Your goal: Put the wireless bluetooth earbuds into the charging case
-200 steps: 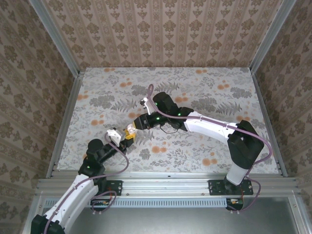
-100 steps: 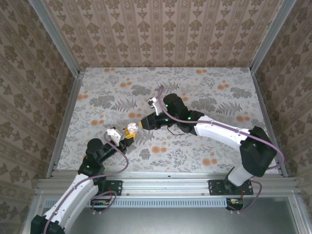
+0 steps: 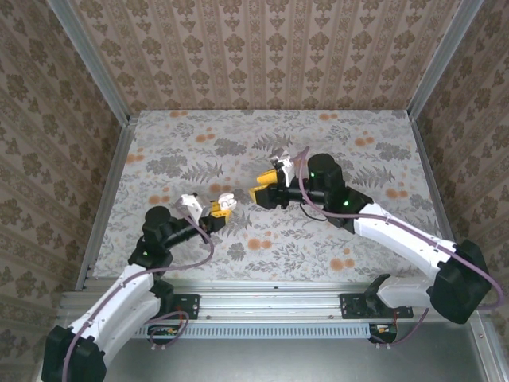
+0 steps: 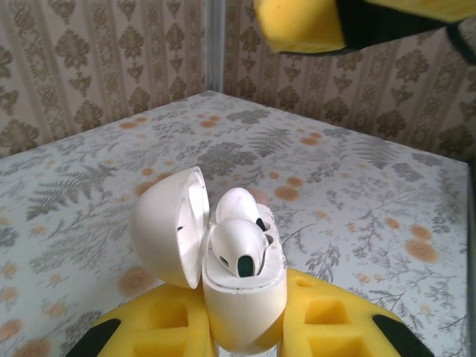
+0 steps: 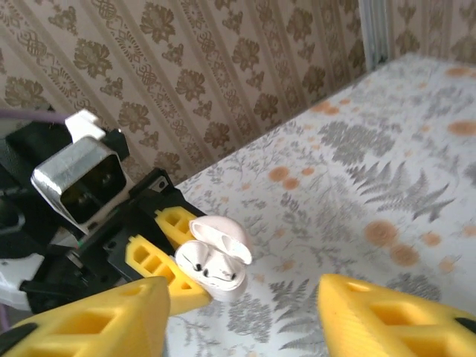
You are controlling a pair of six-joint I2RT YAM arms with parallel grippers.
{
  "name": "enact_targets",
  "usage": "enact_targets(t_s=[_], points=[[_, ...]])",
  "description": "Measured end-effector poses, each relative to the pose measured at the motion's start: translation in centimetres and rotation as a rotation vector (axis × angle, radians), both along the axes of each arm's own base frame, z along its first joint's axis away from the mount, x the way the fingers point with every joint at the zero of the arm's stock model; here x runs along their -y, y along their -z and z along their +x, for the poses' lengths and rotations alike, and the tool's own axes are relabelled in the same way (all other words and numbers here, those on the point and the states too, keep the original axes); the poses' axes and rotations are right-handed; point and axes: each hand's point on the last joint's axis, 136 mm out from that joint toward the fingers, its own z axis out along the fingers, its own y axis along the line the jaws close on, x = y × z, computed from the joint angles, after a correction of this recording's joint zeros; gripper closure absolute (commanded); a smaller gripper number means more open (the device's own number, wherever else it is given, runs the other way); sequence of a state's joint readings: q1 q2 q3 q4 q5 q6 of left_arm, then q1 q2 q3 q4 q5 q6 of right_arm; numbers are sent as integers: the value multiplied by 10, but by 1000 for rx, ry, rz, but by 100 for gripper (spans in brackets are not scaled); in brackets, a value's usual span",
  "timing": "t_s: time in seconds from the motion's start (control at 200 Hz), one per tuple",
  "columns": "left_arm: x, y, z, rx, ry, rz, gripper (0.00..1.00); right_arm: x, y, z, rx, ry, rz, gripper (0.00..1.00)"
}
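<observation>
The charging case (image 4: 242,297) is a small white shell with its lid (image 4: 167,223) swung open to the left. My left gripper (image 4: 242,338) is shut on its lower body, holding it upright above the table. Two white earbuds (image 4: 238,242) sit in its wells, the near one raised slightly above the rim. In the top view the case (image 3: 226,204) sits at the tip of my left gripper (image 3: 216,209). My right gripper (image 3: 265,184) hovers open and empty a short way to the case's right. Its wrist view shows the case (image 5: 216,271) ahead, beyond the right gripper (image 5: 242,320).
The table (image 3: 358,239) has a grey fern and orange flower print. Wallpapered walls close off the back and both sides. A metal rail (image 3: 270,298) runs along the near edge by the arm bases.
My right gripper has pulled back to the right, away from the case, and its jaws have spread. The left gripper still holds the case, shifted slightly right.
</observation>
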State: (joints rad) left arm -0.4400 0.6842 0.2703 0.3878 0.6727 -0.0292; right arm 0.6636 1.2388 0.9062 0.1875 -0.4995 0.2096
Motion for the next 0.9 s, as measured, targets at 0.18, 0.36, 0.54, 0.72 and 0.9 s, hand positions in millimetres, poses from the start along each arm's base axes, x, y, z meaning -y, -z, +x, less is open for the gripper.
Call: enact_targets(t_s=[0.18, 0.36, 0.54, 0.72, 0.9], points=[[7, -10, -5, 7, 65, -11, 100, 17, 6, -2, 95, 17, -13, 14], [10, -11, -11, 4, 110, -15, 100, 26, 20, -15, 212, -51, -69, 13], [13, -13, -18, 17, 153, -18, 100, 13, 24, -33, 285, -228, -109, 16], [21, -14, -32, 37, 223, -15, 100, -7, 38, -34, 270, -375, -144, 16], [23, -17, -35, 58, 242, -10, 100, -28, 46, -36, 254, -486, -171, 16]])
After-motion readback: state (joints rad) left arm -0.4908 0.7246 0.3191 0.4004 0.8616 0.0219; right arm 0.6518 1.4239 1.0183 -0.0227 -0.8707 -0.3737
